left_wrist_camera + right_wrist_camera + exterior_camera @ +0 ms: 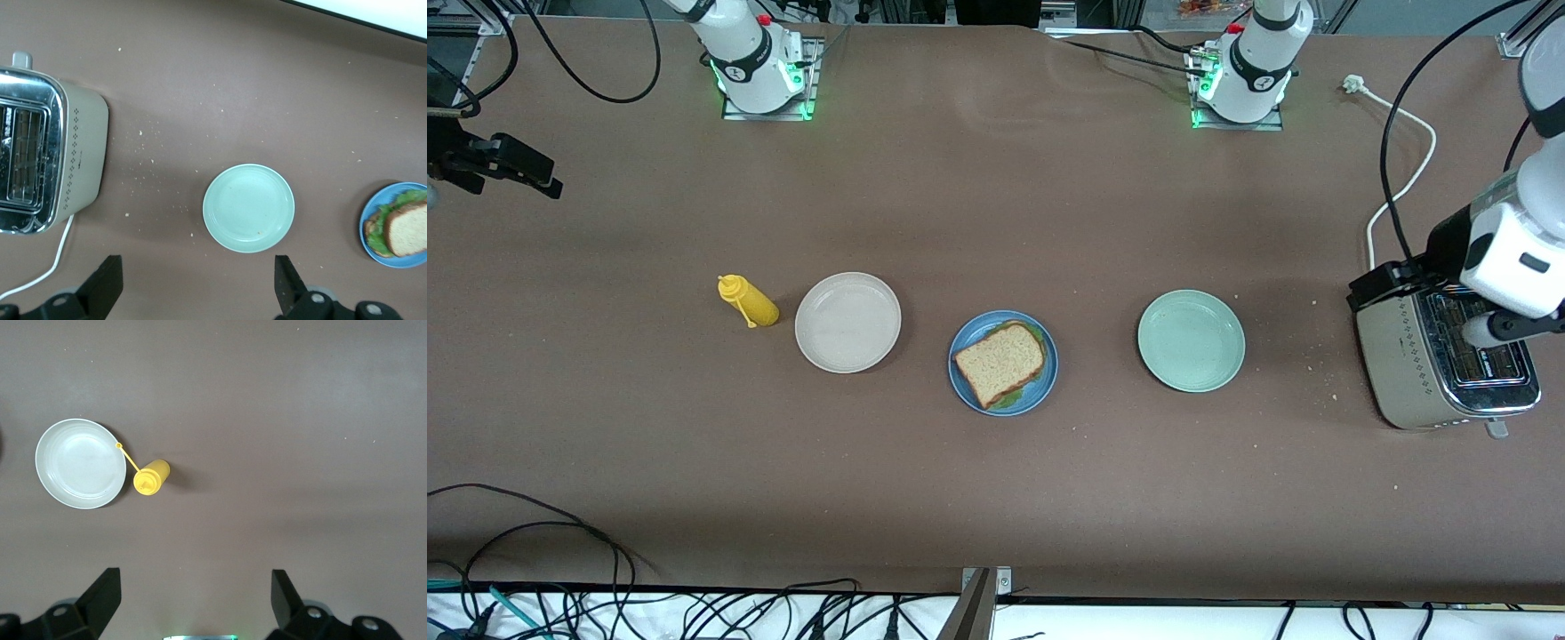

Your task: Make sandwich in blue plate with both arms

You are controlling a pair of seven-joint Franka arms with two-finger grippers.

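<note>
The sandwich, brown speckled toast on top with green lettuce showing at its edge, lies on the blue plate at the middle of the table. The left wrist view also shows the sandwich and the blue plate at its edge. My left gripper is open and empty, up over the toaster at the left arm's end of the table; it also shows in the left wrist view. My right gripper is open and empty, high over the right arm's end; it also shows in the right wrist view.
A pale green plate lies between the blue plate and a silver toaster with a white cord. A beige plate and a yellow squeeze bottle lie toward the right arm's end. Crumbs are scattered near the toaster.
</note>
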